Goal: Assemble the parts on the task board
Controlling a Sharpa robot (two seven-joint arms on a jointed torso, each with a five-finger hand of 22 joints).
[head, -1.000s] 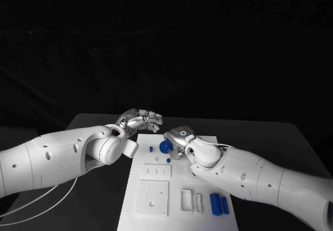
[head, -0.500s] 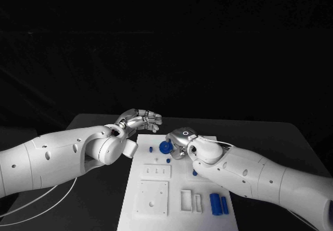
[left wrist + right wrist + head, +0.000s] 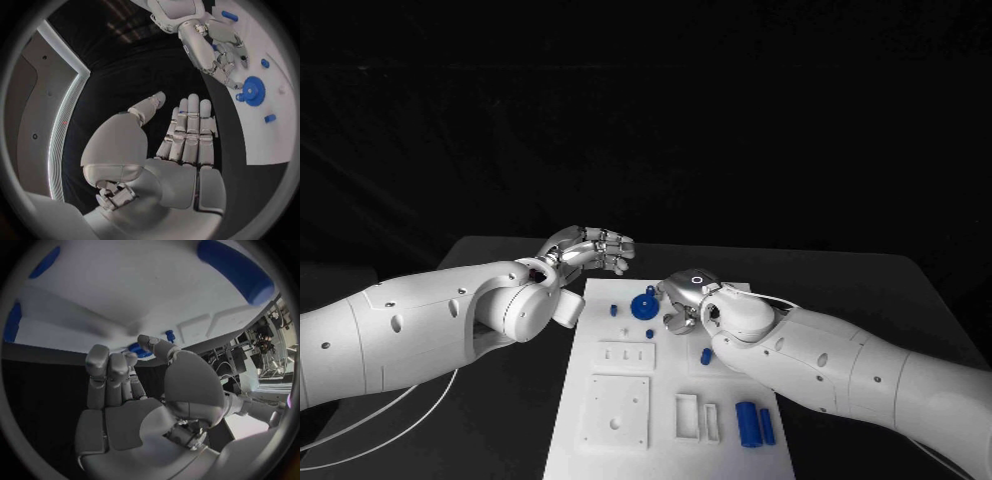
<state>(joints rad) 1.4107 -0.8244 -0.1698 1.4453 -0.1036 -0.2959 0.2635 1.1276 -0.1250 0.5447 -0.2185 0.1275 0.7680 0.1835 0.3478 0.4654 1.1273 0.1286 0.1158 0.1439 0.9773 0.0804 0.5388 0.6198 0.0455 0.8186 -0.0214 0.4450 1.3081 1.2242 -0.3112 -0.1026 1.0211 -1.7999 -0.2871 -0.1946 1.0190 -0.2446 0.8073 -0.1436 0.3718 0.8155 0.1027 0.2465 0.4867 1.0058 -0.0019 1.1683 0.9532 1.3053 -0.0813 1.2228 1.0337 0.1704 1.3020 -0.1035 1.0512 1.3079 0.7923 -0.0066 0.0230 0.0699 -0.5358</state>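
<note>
Task board (image 3: pixel 589 455): lies on the worktop (image 3: pixel 877 290), at its middle, running from near edge to far.
Gear (image 3: pixel 645 305): on the board's far part; a small peg (image 3: pixel 613 310) just left of it, another (image 3: pixel 649 333) just nearer than it.
Slotted plate (image 3: pixel 626 355): on the board, nearer than the gear.
Square plate (image 3: pixel 617 411): nearer again, at the board's left side.
Open frame (image 3: pixel 688 416): right of the square plate.
Two cylinders (image 3: pixel 754 424): side by side, right of the frame.
Small piece (image 3: pixel 707 355): right of the slotted plate.
Right robot hand (image 3: pixel 681 297): over the board, just right of the gear.
Left robot hand (image 3: pixel 589 249): beyond the board's far left corner.
</note>
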